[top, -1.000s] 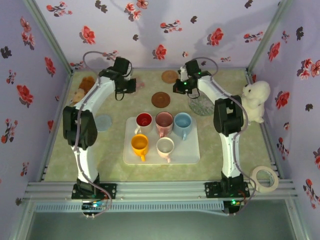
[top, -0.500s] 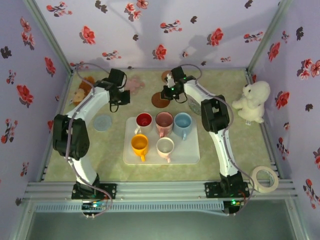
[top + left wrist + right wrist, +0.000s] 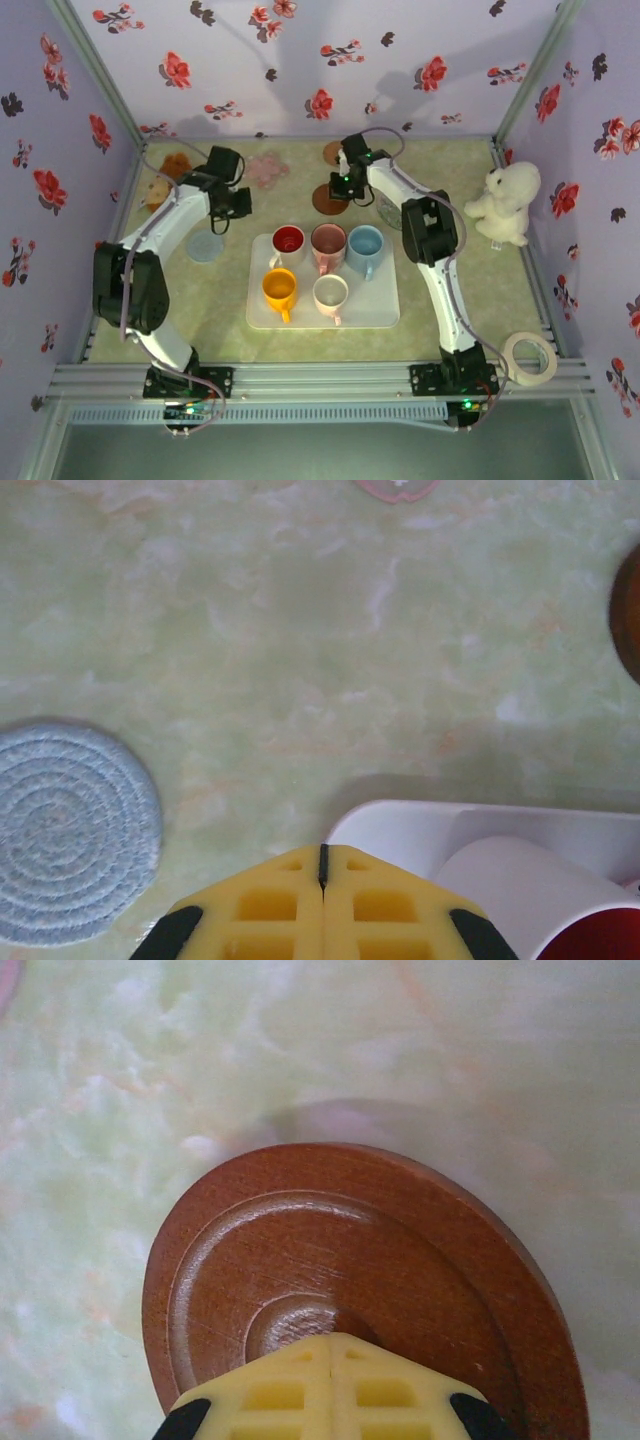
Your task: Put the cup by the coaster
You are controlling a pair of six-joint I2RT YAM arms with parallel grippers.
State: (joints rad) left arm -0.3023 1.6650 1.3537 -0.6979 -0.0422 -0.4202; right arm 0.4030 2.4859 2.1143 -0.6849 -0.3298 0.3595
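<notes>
Left gripper (image 3: 322, 865) and right gripper (image 3: 330, 1345) pressed together, empty. Red-lined cup (image 3: 530, 885) on tray (image 3: 400, 825), just right of left gripper; blue woven coaster (image 3: 70, 830) to its left. Best approach, probably: spread jaws before closing on rim, keep cup upright.

Soft, even light falls from above; the overhead view is fairly sharp, with faint grey shadows on the back wall (image 3: 300, 60) at upper centre. Both wrist views look pale and washed (mildly soft), and the coaster (image 3: 400, 1260) throws a dim shadow past its upper edge.
</notes>
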